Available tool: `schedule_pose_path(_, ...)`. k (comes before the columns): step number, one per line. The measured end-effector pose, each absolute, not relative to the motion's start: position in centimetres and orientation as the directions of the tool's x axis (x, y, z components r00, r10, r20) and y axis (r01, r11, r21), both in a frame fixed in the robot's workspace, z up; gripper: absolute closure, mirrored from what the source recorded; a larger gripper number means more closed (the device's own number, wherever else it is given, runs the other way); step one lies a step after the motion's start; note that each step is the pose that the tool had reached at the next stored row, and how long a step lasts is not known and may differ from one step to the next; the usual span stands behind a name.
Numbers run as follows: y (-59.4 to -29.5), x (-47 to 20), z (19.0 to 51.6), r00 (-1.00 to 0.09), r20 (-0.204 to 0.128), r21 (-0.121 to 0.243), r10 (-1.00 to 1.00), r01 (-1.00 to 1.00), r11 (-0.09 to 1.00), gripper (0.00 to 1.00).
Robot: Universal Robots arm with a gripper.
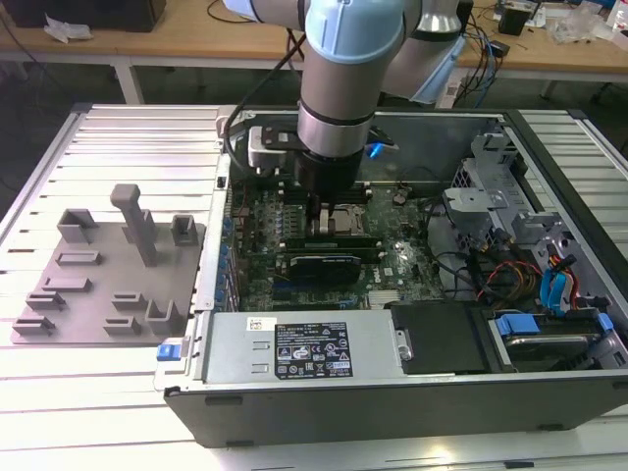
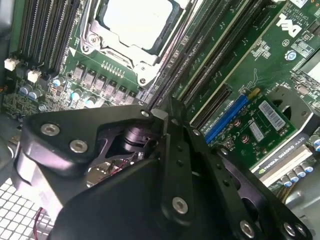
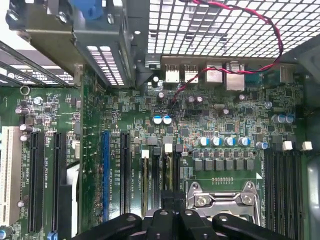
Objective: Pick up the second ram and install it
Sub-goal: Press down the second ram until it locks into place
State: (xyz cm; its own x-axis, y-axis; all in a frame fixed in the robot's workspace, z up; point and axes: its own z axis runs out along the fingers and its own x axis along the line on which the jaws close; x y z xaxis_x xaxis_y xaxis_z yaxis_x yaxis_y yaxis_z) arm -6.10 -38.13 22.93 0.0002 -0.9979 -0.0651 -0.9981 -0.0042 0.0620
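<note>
Exterior view, front edge first: the ribbed metal tabletop (image 1: pixel 98 392) carries an open computer case (image 1: pixel 392 412) lying on its side. Just inside the case's near wall sits the grey power supply (image 1: pixel 304 348). On the tabletop to the exterior view's left of the case lies a grey plastic plate (image 1: pixel 108 285) with upright blocks, apart from the case.

Further in, a dark graphics card (image 1: pixel 319 267) lies across the green motherboard (image 1: pixel 392 270). Behind it the robot arm (image 1: pixel 339 88) stands vertical over the board, with the claw (image 1: pixel 314 208) lowered to the board just beside the CPU socket (image 1: pixel 343 218).

Second wrist view: the claw (image 2: pixel 162 116) has its black fingers drawn together. Nothing shows between the tips; the second ram (image 2: pixel 172 107) is already in its slot, pressed on by the claw. Its board and chips cannot be made out from this angle. Beyond the tips run long dark memory slots (image 2: pixel 215 50), with the metal-framed CPU socket (image 2: pixel 135 25) alongside them and the graphics card (image 2: pixel 265 125) on the other side.

First wrist view: the claw (image 3: pixel 172 200) sits over the slots next to the CPU socket (image 3: pixel 222 200), the tips in line with one slot. Whether the stick is fully seated cannot be told. Past it are capacitors (image 3: pixel 222 141) and, furthest off, the perforated case wall (image 3: pixel 210 30).
</note>
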Motion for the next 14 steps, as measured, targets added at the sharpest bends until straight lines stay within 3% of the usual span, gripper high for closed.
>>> schedule_pose_path(14,-38.1,-2.8,24.0,-0.001,-0.078,0.081,-0.997,-0.997,-0.005,0.92)
